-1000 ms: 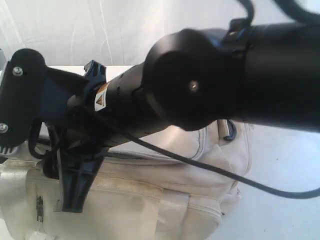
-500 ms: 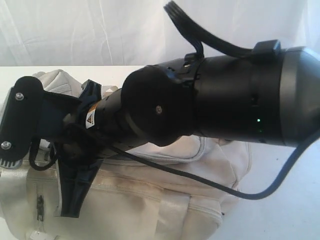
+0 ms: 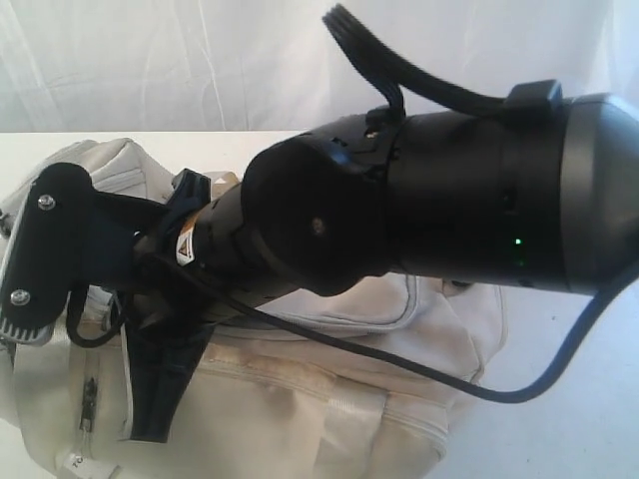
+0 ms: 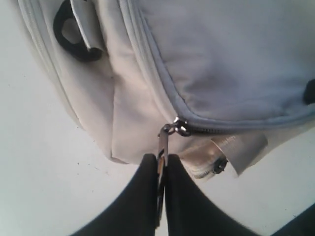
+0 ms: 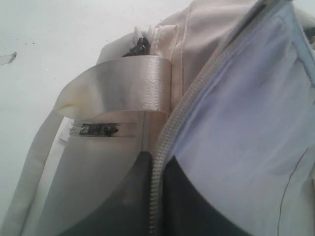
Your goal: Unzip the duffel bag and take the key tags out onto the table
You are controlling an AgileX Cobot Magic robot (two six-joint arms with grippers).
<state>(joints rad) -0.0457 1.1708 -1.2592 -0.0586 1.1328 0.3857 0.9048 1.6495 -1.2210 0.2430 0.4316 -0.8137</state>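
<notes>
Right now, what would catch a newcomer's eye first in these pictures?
A bulky black robot arm fills the middle and right of the exterior view, over the cream duffel bag. The left gripper pinches the zipper pull at the bag's corner; the right gripper clamps the bag's zipper seam.

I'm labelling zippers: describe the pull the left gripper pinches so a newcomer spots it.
Find the cream duffel bag. Its long grey zipper ends at a corner, where a metal pull is pinched by the left gripper. The smaller pull nearby hangs free.
</notes>
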